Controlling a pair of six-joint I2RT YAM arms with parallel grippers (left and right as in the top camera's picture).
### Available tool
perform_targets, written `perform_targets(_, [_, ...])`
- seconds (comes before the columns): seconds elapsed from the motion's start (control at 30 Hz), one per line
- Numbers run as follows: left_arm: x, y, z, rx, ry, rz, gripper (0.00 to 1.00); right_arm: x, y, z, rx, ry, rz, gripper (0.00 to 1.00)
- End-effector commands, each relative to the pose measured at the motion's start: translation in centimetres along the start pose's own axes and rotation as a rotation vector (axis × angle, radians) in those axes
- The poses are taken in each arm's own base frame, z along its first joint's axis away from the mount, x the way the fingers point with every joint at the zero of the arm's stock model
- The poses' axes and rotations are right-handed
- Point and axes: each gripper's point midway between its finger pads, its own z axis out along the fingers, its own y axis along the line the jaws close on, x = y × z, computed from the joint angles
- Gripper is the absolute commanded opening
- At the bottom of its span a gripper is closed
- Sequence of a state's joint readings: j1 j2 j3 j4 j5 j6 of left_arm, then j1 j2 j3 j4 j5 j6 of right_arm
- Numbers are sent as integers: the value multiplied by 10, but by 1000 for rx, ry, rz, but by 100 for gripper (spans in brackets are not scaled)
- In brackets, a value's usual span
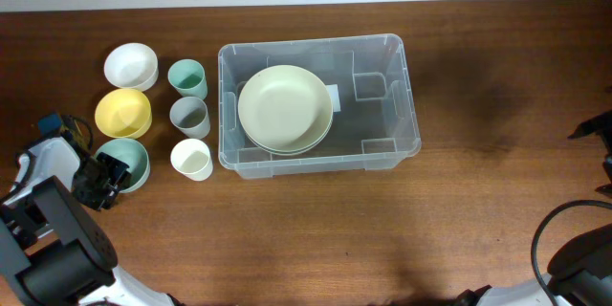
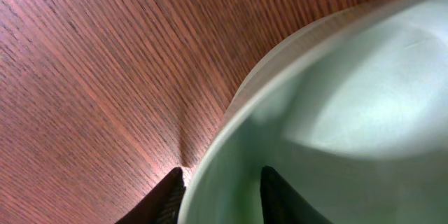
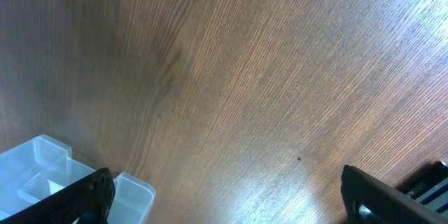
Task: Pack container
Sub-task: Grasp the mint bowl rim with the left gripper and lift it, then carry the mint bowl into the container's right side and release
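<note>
The container [image 1: 409,105], a large clear plastic bin, sits mid-table and holds a cream bowl [image 1: 285,108] stacked on another. Its corner [image 3: 42,168] shows in the right wrist view. A pale green bowl [image 1: 135,156] stands at the front left. My left gripper [image 1: 108,178] straddles this bowl's rim [image 2: 231,112], with one finger outside on the table side and one inside. The jaws are partly closed, with room still showing beside the inner finger [image 2: 276,199]. My right gripper [image 3: 224,182] hangs wide open over bare wood, right of the container, holding nothing.
Left of the container stand a white bowl [image 1: 131,65], a yellow bowl [image 1: 123,113], a teal cup [image 1: 188,78], a grey cup [image 1: 189,116] and a white cup [image 1: 191,160]. The right arm [image 1: 595,132] is at the table's right edge.
</note>
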State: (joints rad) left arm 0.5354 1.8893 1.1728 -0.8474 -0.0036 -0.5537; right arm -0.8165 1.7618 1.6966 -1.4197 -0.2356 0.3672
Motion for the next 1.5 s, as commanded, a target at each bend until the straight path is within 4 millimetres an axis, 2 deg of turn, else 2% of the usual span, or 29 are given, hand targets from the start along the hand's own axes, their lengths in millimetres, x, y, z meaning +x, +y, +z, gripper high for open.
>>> perform_targets(0.0, [2, 2, 4, -3, 13, 5, 32, 1, -2, 0, 5, 1, 11, 99])
perform_targets(0.1, [2, 2, 4, -4, 13, 5, 17, 1, -2, 0, 5, 1, 11, 99])
perform_targets(0.27, [1, 3, 4, -10, 8, 5, 1, 1, -2, 0, 5, 1, 11, 99])
perform_targets(0.4, [-1, 5, 3, -24, 0, 5, 1, 1, -2, 0, 5, 1, 11, 99])
perform_targets(0.53, [-5, 5, -8, -38, -1, 27, 1, 1, -2, 0, 5, 1, 11, 99])
perform_targets(0.77, [-25, 2, -56, -64, -39, 26, 1, 1, -2, 0, 5, 1, 11, 99])
perform_targets(0.97, [-46, -9, -116, -23, -125, 22, 1, 1, -2, 0, 5, 1, 11, 99])
perform_targets(1.03, [-50, -13, -143, 2, -164, 23, 1, 1, -2, 0, 5, 1, 11, 99])
perform_targets(1.07, [-50, -19, -166, 36, -195, 31, 1, 1, -2, 0, 5, 1, 11, 99])
perform_targets(1.17, [-41, -42, -203, 139, -237, 71, 1, 1, -2, 0, 5, 1, 11, 99])
perform_targets(1.2, [-32, -58, -222, 206, -262, 107, 1, 1, -2, 0, 5, 1, 11, 99])
perform_targets(1.23, [-26, -69, -232, 248, -274, 132, 1, 1, -2, 0, 5, 1, 11, 99])
perform_targets(1.37, [18, -129, -280, 458, -328, 302, 1, 1, -2, 0, 5, 1, 11, 99])
perform_targets(1.47, [72, -184, -309, 619, -349, 487, 1, 1, -2, 0, 5, 1, 11, 99])
